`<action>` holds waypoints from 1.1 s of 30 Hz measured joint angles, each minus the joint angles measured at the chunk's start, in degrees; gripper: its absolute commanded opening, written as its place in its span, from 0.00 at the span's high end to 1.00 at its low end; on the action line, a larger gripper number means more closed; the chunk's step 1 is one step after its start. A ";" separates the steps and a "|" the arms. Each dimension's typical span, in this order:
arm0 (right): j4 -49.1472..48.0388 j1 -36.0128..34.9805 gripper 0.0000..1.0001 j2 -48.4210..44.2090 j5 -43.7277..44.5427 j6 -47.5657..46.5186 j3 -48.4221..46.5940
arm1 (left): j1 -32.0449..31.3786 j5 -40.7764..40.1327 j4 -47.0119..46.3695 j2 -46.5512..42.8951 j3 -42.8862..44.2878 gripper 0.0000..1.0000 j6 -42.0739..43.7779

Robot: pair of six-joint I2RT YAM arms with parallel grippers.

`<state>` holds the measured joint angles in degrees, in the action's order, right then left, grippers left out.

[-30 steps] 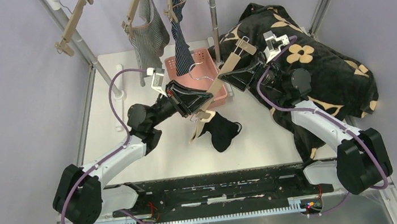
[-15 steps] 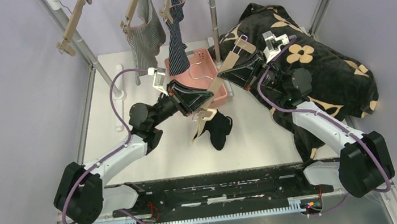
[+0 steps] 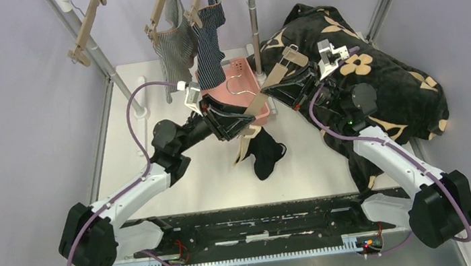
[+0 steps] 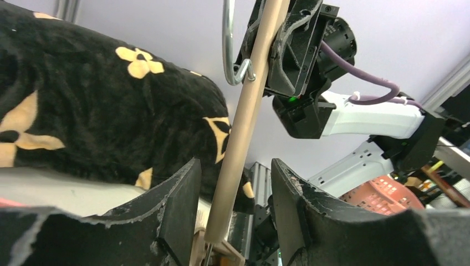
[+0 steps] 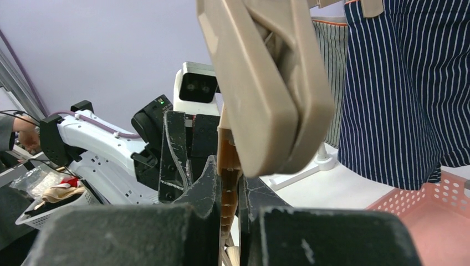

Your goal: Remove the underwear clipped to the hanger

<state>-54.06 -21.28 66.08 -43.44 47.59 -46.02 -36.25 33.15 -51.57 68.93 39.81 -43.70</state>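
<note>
While its two fingers stand apart on either side of the tan bar, the left end effector [image 4: 234, 166] is open and grips nothing; the left wrist view shows a gap between the bar and each finger. The right end effector [image 5: 227, 173] is closed on the same hanger [image 3: 258, 105], higher up the bar, with the wood pinched between its pads.

In the top view the hanger slants from one clip at 1 o'clock down to the other at 7 o'clock, and the left end effector sits toward the lower end. Its wire hook [image 4: 226, 39] rises beside the right end effector, over the pink basket [image 3: 244, 74]. The black underwear [image 3: 266, 153] bunches at the lower clip, on its 3 o'clock side, low over the white table [image 3: 218, 182]; I cannot tell whether the clip bites it.

At 11 o'clock from the basket, the grey-and-white striped underwear [image 3: 174, 45] hangs clipped to a second hanger on the rail. The navy striped underwear [image 3: 210, 55] hangs just beside it at 3 o'clock, its hem over the basket's far corner. The black blanket [image 3: 383, 88] with tan flowers lies heaped at 3 o'clock of the right end effector.
</note>
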 measured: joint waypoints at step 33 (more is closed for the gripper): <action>3.54 0.13 0.99 -2.27 0.44 -1.95 0.42 | -0.15 0.33 13.99 -5.46 -3.06 0.85 11.72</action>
<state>-50.52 -21.15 63.81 -43.00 45.65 -45.60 -36.40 33.47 -37.58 63.46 36.75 -31.99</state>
